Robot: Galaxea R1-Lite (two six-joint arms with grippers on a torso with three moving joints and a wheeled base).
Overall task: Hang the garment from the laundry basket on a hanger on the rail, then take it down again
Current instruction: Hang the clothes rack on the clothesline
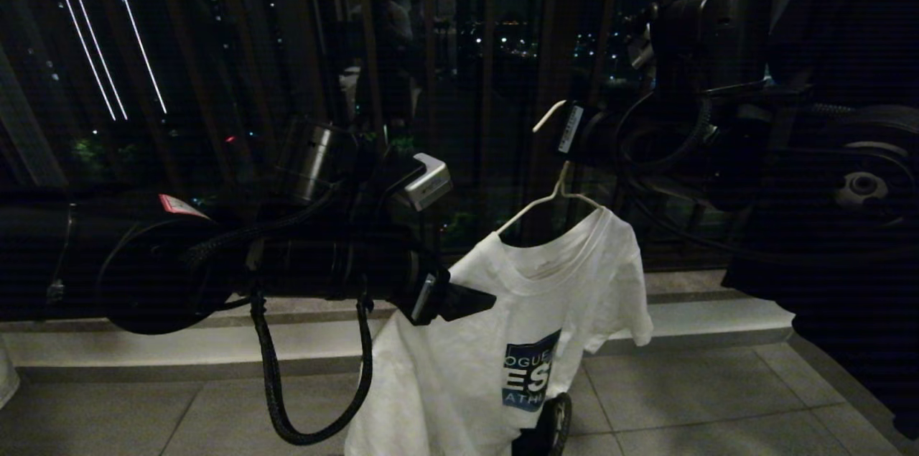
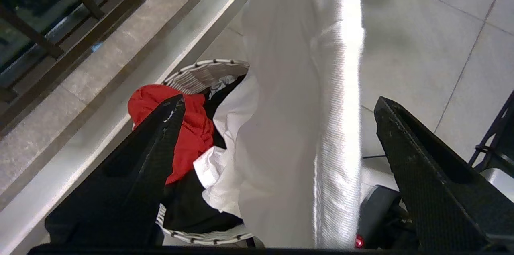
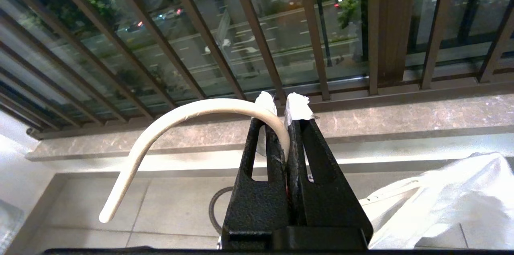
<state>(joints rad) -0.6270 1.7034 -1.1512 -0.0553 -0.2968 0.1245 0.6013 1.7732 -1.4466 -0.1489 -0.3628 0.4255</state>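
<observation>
While right gripper (image 3: 286,106) clenched on hanger (image 3: 176,126), left gripper (image 2: 277,110) released, straddling garment (image 2: 297,126) edge.

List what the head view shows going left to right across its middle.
Left arm's black housing with the red tag → left hand, open beside the shirt → white T-shirt on the white wire hanger → right hand, shut on the hanger's hook → right arm's dark body.
</observation>
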